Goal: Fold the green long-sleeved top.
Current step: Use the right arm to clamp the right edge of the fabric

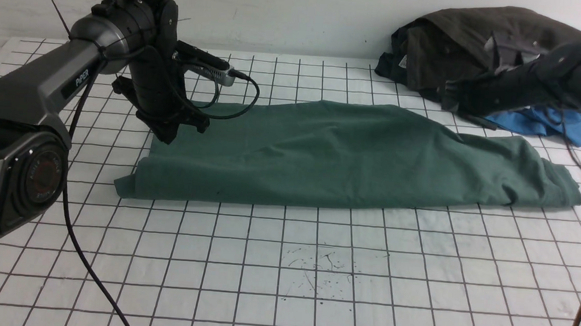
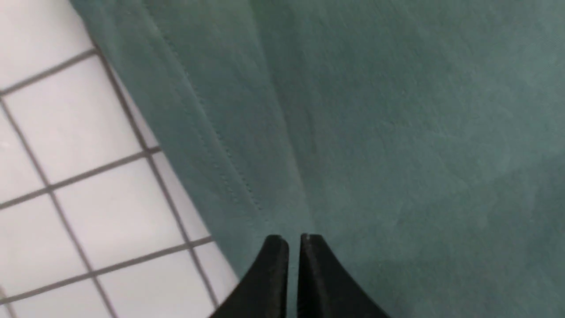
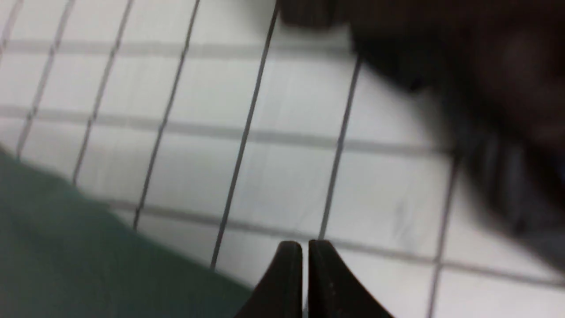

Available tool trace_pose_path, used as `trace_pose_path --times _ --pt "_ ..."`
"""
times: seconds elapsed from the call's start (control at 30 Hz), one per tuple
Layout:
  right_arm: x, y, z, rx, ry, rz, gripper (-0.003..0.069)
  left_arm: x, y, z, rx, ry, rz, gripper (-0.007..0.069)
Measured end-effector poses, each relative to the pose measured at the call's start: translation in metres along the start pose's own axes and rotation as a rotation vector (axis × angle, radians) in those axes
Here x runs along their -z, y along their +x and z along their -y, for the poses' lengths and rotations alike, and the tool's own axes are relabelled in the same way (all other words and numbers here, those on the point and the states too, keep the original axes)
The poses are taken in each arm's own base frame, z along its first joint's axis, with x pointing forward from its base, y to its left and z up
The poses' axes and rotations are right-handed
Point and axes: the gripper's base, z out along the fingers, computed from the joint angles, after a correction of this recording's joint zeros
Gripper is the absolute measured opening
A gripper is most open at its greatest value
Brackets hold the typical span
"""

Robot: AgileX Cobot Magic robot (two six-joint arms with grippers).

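Two grippers show jaws nearly touching: left gripper (image 2: 294,239) over the dark-green cotton long-sleeved top (image 1: 341,156), any pinch hidden; right gripper (image 3: 305,244) empty above the blurred white gridded table (image 3: 265,176).

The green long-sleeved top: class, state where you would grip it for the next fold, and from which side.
Probably the left short edge of the green long-sleeved top, approached from the left: it lies flat as a long strip across the table, so lifting that end folds it over lengthwise.
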Motion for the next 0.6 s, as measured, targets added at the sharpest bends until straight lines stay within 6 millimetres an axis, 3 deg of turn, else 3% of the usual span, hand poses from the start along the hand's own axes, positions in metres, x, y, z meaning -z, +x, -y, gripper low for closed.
trace_pose_path --times 0.03,0.1,0.13,0.2,0.27,0.33,0.43,0.5,0.6 --pt "0.02 -0.019 0.002 0.004 0.015 0.013 0.0013 0.01 -0.001 -0.001 0.001 -0.004 0.02 0.0022" --pt "0.039 -0.033 0.001 0.022 0.025 0.007 0.0014 0.02 -0.002 -0.001 0.003 -0.006 0.039 0.0022" --pt "0.058 -0.04 -0.001 0.051 0.046 -0.053 0.0016 0.036 -0.002 -0.001 0.008 -0.002 0.07 0.0022" --pt "0.08 -0.043 -0.004 0.093 0.077 -0.154 0.0018 0.051 -0.001 0.0 0.019 0.02 0.097 0.0022" --pt "0.087 -0.04 -0.003 0.108 0.101 -0.216 0.002 0.06 0.001 0.003 0.029 0.049 0.108 0.0022" --pt "0.084 -0.022 0.009 0.063 0.144 -0.322 0.0022 0.071 0.013 0.011 0.044 0.116 0.096 0.0022" --pt "0.074 0.0 0.022 0.033 0.167 -0.415 0.0022 0.067 0.028 0.018 0.027 0.162 0.04 0.0022" --pt "0.062 0.032 0.039 0.018 0.201 -0.538 0.0022 0.044 0.052 0.025 0.004 0.198 -0.076 0.0022" --pt "0.054 0.057 0.054 0.004 0.248 -0.622 0.0022 0.011 0.078 0.03 -0.003 0.207 -0.201 0.0022"
